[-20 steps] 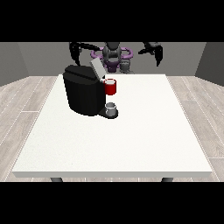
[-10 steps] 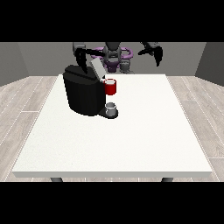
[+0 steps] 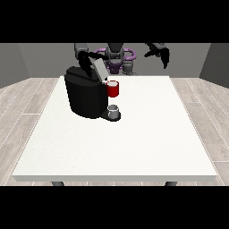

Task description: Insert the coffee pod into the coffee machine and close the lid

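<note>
1. The room has grey walls and a pale plank floor (image 3: 27,103) around a large white table (image 3: 134,147).
2. The black coffee machine (image 3: 85,96) stands toward the table's far side at the view's left, its lid (image 3: 99,70) tilted up.
3. The hand at the view's left (image 3: 85,62) sits at the raised lid; its finger state cannot be told. Judged from this, lid closing is the step in hand, calling for a push toward the view's right.
4. The hand at the view's right (image 3: 163,56) hangs raised with fingers drooping, relaxed, holding nothing.
5. A red thing at the machine (image 3: 113,88) shows at its front; a grey thing (image 3: 113,112) sits on the machine's base below. It may be the pod, but that cannot be told.
</note>
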